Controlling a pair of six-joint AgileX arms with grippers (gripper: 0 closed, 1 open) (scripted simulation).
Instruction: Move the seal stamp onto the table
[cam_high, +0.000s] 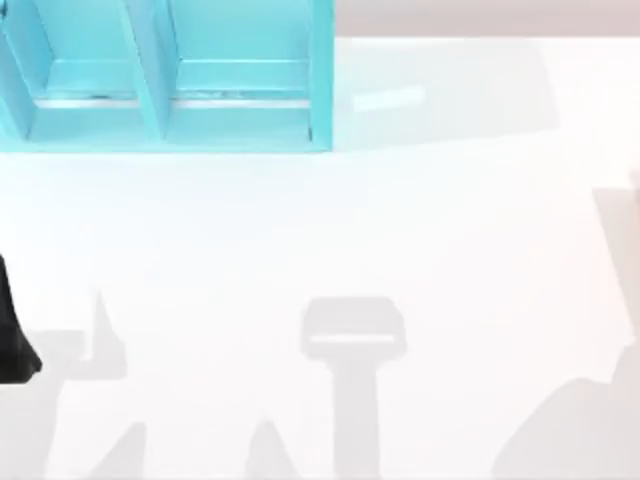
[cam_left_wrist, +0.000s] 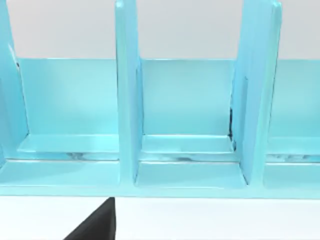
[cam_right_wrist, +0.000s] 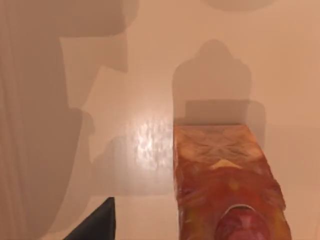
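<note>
Seal stamp close under the right wrist camera, over the table.

The seal stamp (cam_right_wrist: 225, 180), amber-orange with a darker red rounded top, sits beside a black finger tip (cam_right_wrist: 97, 222) of the right gripper, above the glossy table (cam_right_wrist: 150, 75); contact and grip cannot be told. The left arm (cam_high: 12, 335) is at the table's left edge, its camera facing the turquoise shelf unit (cam_left_wrist: 127, 100).

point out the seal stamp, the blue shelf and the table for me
seal stamp (cam_right_wrist: 220, 170): right wrist view, its orange block face
shelf (cam_high: 320, 75): top view, its right side wall
table (cam_high: 300, 230): top view, bare white surface
</note>
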